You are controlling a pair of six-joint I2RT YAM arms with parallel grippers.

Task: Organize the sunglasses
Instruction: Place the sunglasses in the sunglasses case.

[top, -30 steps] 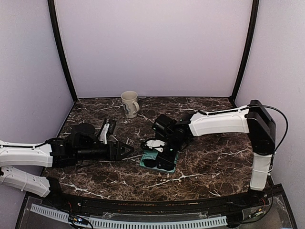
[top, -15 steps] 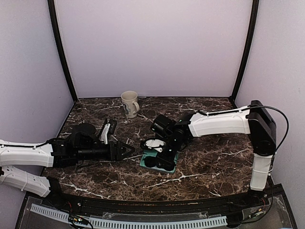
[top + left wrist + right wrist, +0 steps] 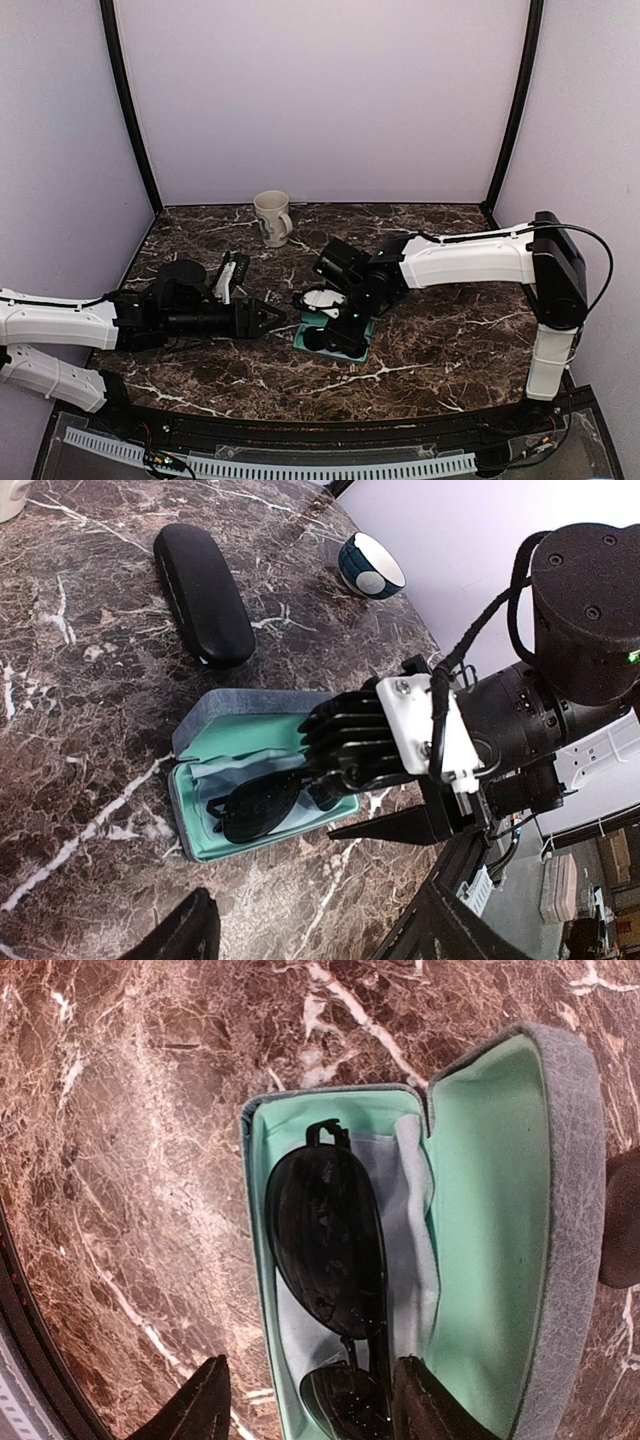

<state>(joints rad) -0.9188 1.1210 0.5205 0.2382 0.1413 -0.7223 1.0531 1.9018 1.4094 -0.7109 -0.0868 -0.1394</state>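
Around the desk (image 3: 440,330) we see pale purple walls (image 3: 320,100), with a black pole (image 3: 125,100) going up at each far corner. The desk top is dark brown stone with thin white lines running all through it.

Near the far edge, a bit left of the middle, stands a cream mug (image 3: 272,217). We cannot see inside it. Close to the middle of the desk, a little toward the near edge, lies a grey case (image 3: 575,1210) with its lid wide open. It is mint green inside. In its bottom half we see a pale cloth (image 3: 405,1210), and on the cloth lie the sunglasses (image 3: 325,1225), with dark lenses and a thin frame. From the left wrist we also see a black case (image 3: 203,595). It lies flat and closed, apart from the open one. A small dark bowl (image 3: 350,570) with a white inside sits past it, close to a desk edge.

The right end effector (image 3: 312,1385) hangs right over the open case. Its fingers are spread, one on each side of the sunglasses, and they do not grip them. The left end effector (image 3: 268,318) is well above the desk, just left of the grey case. Its fingers are wide apart, with nothing between them.
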